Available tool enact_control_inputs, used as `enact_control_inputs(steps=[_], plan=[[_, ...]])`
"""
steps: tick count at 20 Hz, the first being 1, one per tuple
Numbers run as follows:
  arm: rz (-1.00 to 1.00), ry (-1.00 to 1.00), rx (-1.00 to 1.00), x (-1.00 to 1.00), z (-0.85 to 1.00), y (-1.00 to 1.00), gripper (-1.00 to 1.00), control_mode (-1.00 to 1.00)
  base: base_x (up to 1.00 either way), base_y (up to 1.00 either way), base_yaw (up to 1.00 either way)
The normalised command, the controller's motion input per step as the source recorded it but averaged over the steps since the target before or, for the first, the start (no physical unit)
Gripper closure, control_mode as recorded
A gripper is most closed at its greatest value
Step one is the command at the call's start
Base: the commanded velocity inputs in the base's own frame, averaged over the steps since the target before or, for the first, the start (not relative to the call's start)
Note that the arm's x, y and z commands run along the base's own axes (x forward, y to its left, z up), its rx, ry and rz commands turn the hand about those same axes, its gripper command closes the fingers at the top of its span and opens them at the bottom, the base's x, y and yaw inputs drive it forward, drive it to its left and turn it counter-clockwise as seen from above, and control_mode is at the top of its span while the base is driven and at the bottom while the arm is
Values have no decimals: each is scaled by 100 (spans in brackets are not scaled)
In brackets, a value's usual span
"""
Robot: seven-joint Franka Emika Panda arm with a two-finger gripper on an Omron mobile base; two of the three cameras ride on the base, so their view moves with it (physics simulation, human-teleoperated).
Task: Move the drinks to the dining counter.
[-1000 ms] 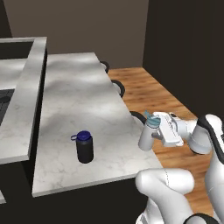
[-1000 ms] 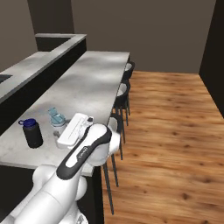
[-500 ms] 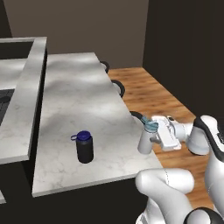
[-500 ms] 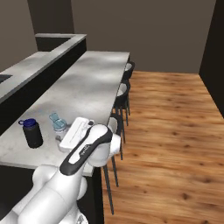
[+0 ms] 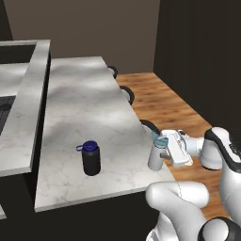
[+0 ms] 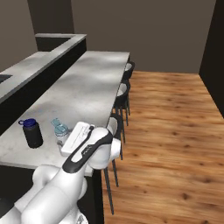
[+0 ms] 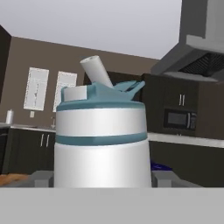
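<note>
Gripper (image 5: 160,151) is clamping the slim white-grey bottle (image 5: 156,155) partway open around its body, holding it upright above the dining counter (image 5: 89,117) near the counter's stool-side edge. From the bottle, the wide black bottle (image 5: 91,158) is standing at nine o'clock, well apart, on the slab.

A black bottle (image 6: 32,133) stands on the marble counter and a slim white bottle (image 6: 60,133) is held above it, stools (image 6: 122,94) alongside.
</note>
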Motion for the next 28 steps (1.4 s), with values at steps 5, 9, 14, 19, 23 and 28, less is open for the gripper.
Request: enact_control_inputs(steps=[5, 9, 14, 19, 23, 28], plan=[[0, -5, 0, 2, -24, 0, 100, -100, 0, 0, 0], [0, -10, 0, 10, -22, 0, 100, -100, 0, 0, 0], [0, -11, 0, 12, -25, 0, 100, -100, 0, 0, 0], [0, -2, 0, 29, -31, 0, 100, -100, 0, 0, 0], [0, 2, 1, 45, -22, -4, 100, -100, 0, 0, 0], [0, 2, 1, 37, -21, 0, 100, -100, 0, 0, 0]])
